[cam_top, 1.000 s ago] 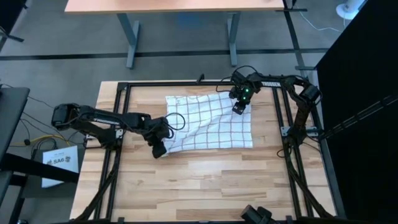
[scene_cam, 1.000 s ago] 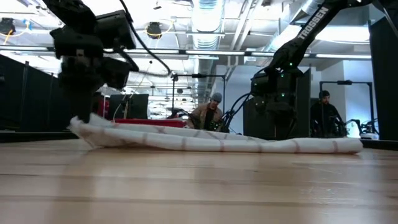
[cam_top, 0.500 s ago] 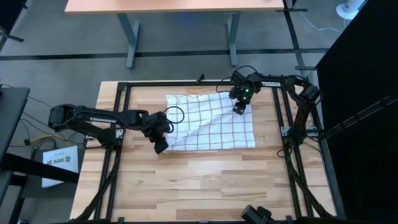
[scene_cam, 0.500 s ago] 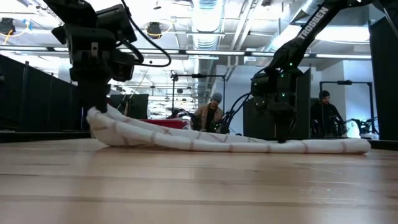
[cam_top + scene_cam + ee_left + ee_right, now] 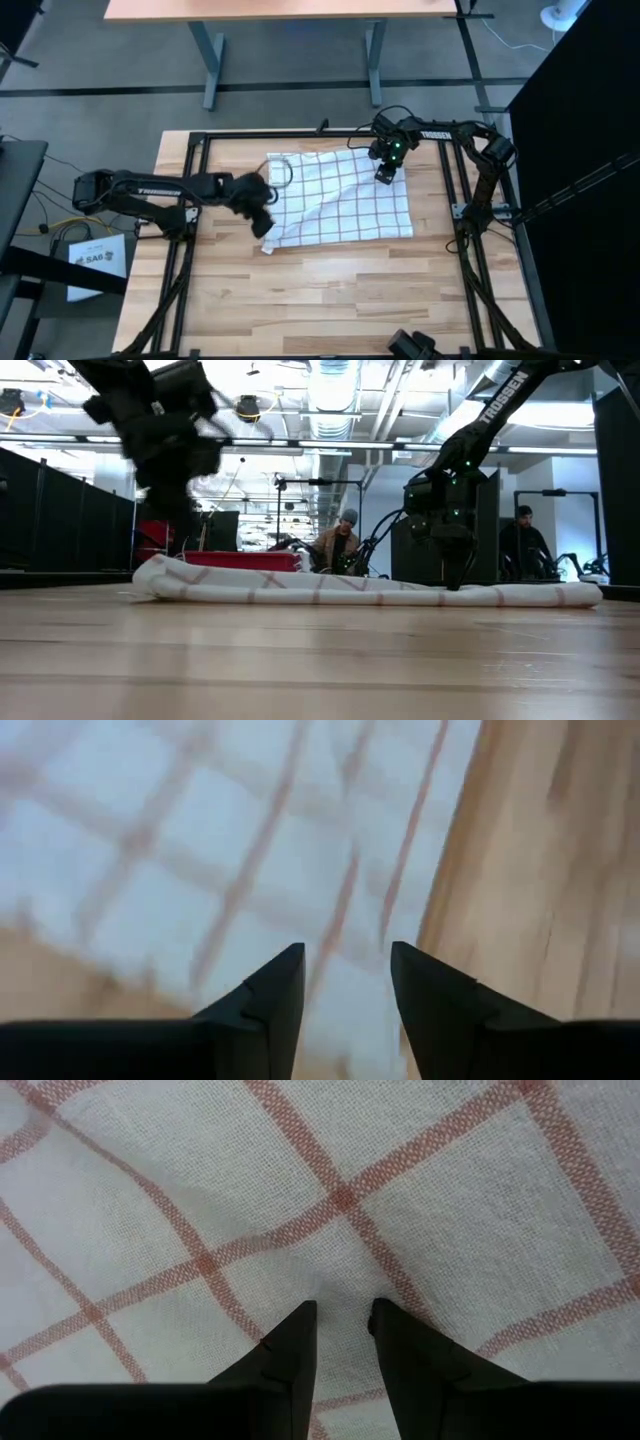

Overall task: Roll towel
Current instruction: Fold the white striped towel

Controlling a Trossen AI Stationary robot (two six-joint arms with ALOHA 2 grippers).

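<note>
Towel (image 5: 345,200) spread flat, left hand (image 5: 345,982) blurred — fingers parted, right hand (image 5: 343,1325) pressing cloth

Access: near half of table (image 5: 330,290) bare, open from above.
Towel (image 5: 345,200) fills far-centre; L gripper (image 5: 265,226) over its near-left corner, R gripper (image 5: 383,177) planted on far-right corner. Black frame rails (image 5: 188,250) hem both flanks.
</note>
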